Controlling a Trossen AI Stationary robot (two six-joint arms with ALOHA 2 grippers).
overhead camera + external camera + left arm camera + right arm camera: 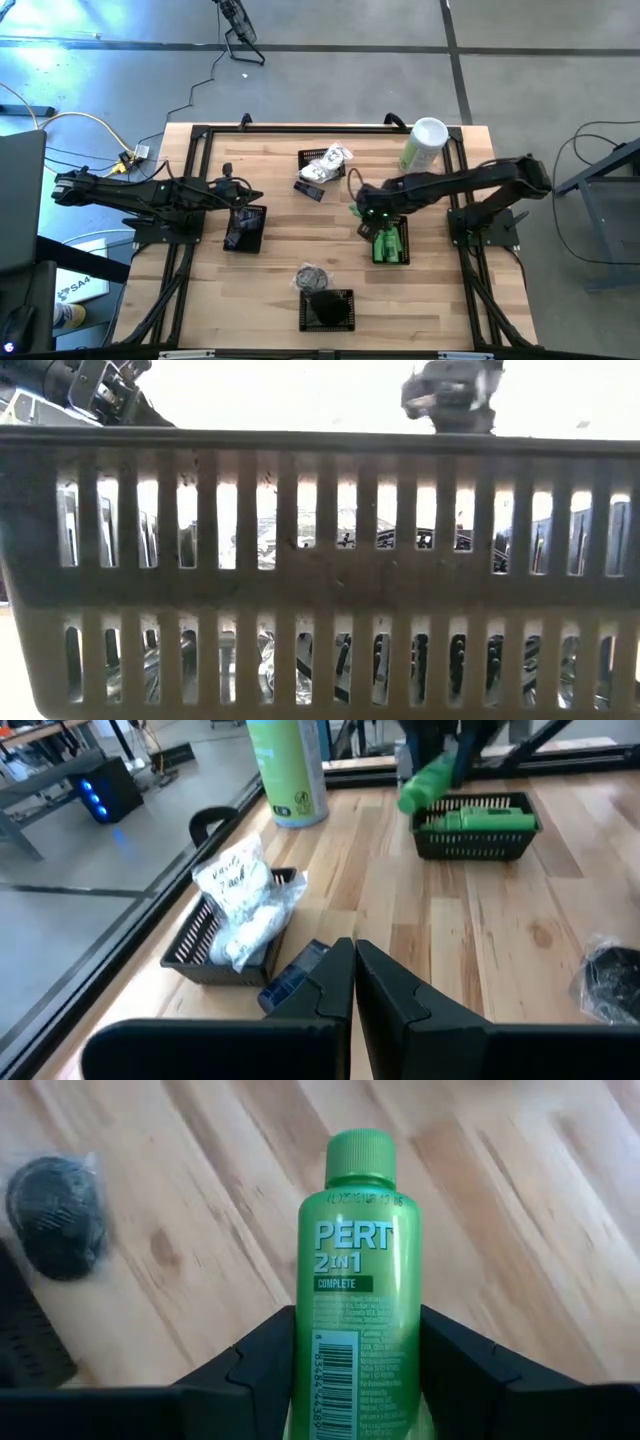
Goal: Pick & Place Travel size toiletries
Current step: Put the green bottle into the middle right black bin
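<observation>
Right tool [355,1365] has a green bottle [358,1280] pinched between its two dark fingers, cap pointing away from the wrist, label reading "PERT 2 in 1". In the high view that tool [372,212] sits right of centre, just above the basket of green bottles [391,245]. In the left wrist view the bottle [432,782] is in the air, tilted, at the top of the frame, just over the same basket [475,838], where at least one more green bottle lies flat.

My read: a light, stiff plastic bottle, smooth and probably a bit slippery, so a grip across the body below the cap, as here, looks the safe hold.

Moving outward: the basket [318,160] at upper centre holds white crinkly packets [330,160], soft and likely to crumple; a small black tube [309,190] lies on the worktop [280,250] just beside it. A dark round piece [313,276] rests above the bottom-centre basket [328,310], whose contents are too dark to tell. At mid-left, the left tool [250,196] waits, fingers pressed together and empty, just above a fourth basket [244,228]. A tall pale-green canister [422,145] stands at upper right.
</observation>
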